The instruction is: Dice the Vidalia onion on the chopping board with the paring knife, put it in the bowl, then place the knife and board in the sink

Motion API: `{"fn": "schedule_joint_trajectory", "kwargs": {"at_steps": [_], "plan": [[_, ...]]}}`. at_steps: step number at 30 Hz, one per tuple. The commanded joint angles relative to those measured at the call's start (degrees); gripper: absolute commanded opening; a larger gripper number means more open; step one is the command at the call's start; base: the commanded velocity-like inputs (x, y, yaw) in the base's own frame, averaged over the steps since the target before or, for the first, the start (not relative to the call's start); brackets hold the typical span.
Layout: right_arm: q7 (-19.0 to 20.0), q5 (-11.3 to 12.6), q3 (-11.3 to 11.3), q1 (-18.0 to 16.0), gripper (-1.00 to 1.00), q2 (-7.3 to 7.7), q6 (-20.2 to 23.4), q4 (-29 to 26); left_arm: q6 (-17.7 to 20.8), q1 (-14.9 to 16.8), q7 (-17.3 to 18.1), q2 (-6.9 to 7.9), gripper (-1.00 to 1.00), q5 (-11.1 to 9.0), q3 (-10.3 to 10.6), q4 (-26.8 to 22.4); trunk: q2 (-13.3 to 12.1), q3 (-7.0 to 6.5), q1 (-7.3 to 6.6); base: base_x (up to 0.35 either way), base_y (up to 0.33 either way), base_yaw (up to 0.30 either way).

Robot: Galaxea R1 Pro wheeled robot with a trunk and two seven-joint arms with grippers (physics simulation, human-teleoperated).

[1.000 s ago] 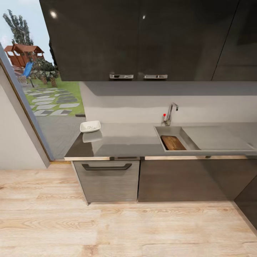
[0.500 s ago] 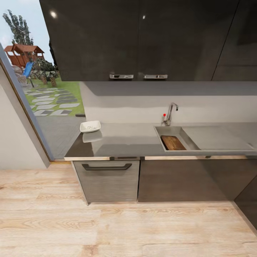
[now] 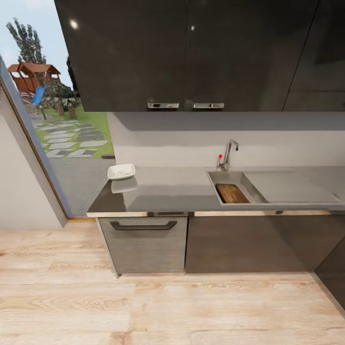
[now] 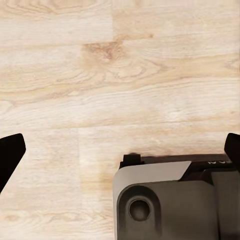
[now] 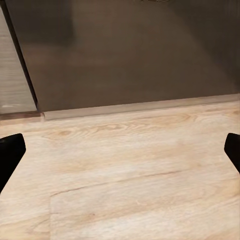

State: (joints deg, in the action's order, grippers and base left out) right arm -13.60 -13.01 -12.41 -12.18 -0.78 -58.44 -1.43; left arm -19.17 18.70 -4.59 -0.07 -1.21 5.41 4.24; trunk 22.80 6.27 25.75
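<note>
Beneath my arms runs a floor (image 3: 158, 306) of pale wood-grain planks, matte and knotted. My left pincer (image 4: 120, 150) hangs over it with its two dark fingertips (image 4: 10, 152) spread wide to either edge of the wrist view, released and grasping nothing; a grey rounded piece of my own body (image 4: 170, 200) sits below it. My right pincer (image 5: 120, 150) is likewise released, its two black fingertips (image 5: 10, 152) far apart, looking across the planks at a smooth dark cabinet door (image 5: 130, 55) and its pale plinth. Farther on, from my head view, stand the lower cabinets (image 3: 239, 242): one brushed grey front with a single dark bar handle (image 3: 143, 224), then glossy dark doors. Over them lies the countertop (image 3: 167, 191), long, grey and mirror-like. On its far left corner rests one bowl (image 3: 121, 171), white, shallow, squarish with rounded corners, with something pale inside that I cannot make out. To the right is the sink (image 3: 287, 188), a rectangular steel basin with a flat drainboard; one chopping board (image 3: 232, 193), dark brown wood with rounded corners, lies inside the basin. Behind it rises a curved chrome faucet (image 3: 229, 152) with a red dot. Highest and farthest are glossy black upper cabinets (image 3: 191, 52) with two chrome handles (image 3: 163, 105).
</note>
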Motion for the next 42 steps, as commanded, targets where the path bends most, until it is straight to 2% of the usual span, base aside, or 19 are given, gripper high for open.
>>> {"fn": "schedule_joint_trajectory", "kwargs": {"at_steps": [1,27,32,33,35,37,39,42], "plan": [[-0.37,-0.62,-0.33,-0.04,1.00,0.01,-0.10,0.02,-0.41,0.11,-0.24,-0.02,1.00,-0.11,0.48,0.25,0.12,0.03,0.04,0.000,0.000,0.000],[-0.37,-0.62,-0.25,-0.07,1.00,-0.09,-0.01,0.16,-0.34,0.11,-0.16,-0.54,1.00,-0.10,0.48,0.25,0.12,-2.33,0.04,0.000,0.000,0.000],[-0.60,-0.62,-0.32,-0.07,1.00,0.35,0.74,0.33,0.00,0.11,-0.48,-0.31,1.00,-0.17,0.41,0.32,0.12,-2.62,0.04,0.000,0.000,0.000],[-0.65,-0.62,-0.32,-0.06,1.00,0.40,2.12,0.38,0.03,0.11,-0.53,-0.13,1.00,-0.21,0.40,0.34,0.12,-2.64,0.04,0.000,0.000,0.000],[-0.57,-0.62,-0.33,-0.04,1.00,1.01,9.44,0.44,0.22,0.11,-0.69,0.43,1.00,-0.26,0.39,0.40,0.12,-2.65,0.04,0.000,0.000,0.000],[-0.28,-0.62,-0.30,0.06,1.00,2.24,17.38,0.47,1.85,0.04,-0.74,1.55,1.00,-0.32,0.39,0.41,0.12,-2.66,0.04,0.000,0.000,0.000],[0.01,-0.62,-0.30,1.09,1.00,3.32,23.53,0.49,5.92,-0.09,-0.56,3.09,1.00,-0.40,0.35,0.42,0.12,-2.66,0.04,0.000,0.000,0.000],[0.18,-0.62,-0.29,4.72,1.00,4.03,27.02,0.47,12.49,-0.25,-0.21,4.43,1.00,-0.68,0.31,0.44,0.12,-2.66,0.04,0.000,0.000,0.000]]}}
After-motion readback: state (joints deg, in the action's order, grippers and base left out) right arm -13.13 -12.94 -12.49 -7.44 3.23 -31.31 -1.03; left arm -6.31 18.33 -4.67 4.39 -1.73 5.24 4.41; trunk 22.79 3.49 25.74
